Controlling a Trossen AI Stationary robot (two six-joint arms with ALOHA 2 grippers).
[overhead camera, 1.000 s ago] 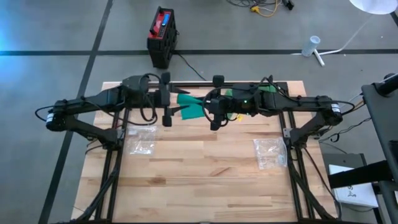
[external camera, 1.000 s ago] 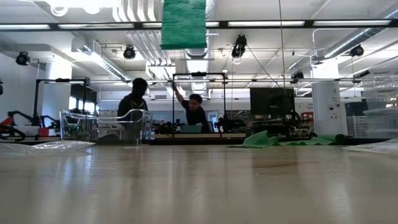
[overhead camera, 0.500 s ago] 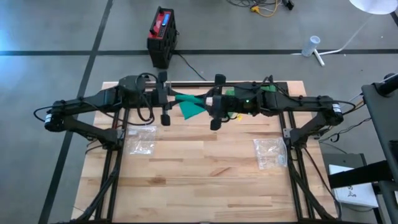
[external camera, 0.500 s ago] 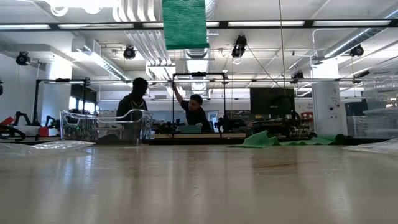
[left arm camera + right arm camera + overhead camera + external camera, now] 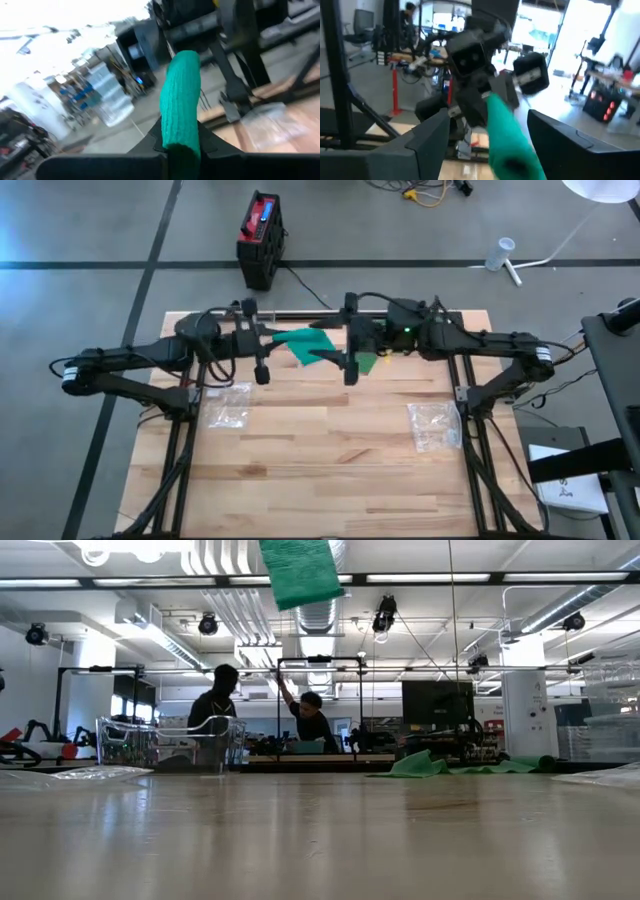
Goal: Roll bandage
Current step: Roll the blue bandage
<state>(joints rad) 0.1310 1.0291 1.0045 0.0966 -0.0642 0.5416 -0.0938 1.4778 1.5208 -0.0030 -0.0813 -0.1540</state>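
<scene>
Bandage (image 5: 312,345): green strip held up in the air between the two arms, above the far half of the tabletop (image 5: 320,470), nothing of it touching the wood that I can see. Step in hand looks like a regrip/handover mid-roll: left gripper (image 5: 181,145) has its fingers clamped together on the end of the bandage, strip running out from between them. Right gripper (image 5: 485,130) has its fingers (image 5: 427,140) standing well apart, bandage passing through the gap; can't tell if a pad still brushes it, but it isn't gripping. Low view shows only the hanging green end (image 5: 300,572) high above the tabletop. Next move, my read: right needs to re-close further along the strip and turn to add a wrap while left keeps tension; risk is slack or the roll loosening while only one side holds. Also in view: two clear plastic bags (image 5: 228,404) on the tabletop, more green cloth (image 5: 425,765) at the far edge, two people (image 5: 215,710) in the room behind.
</scene>
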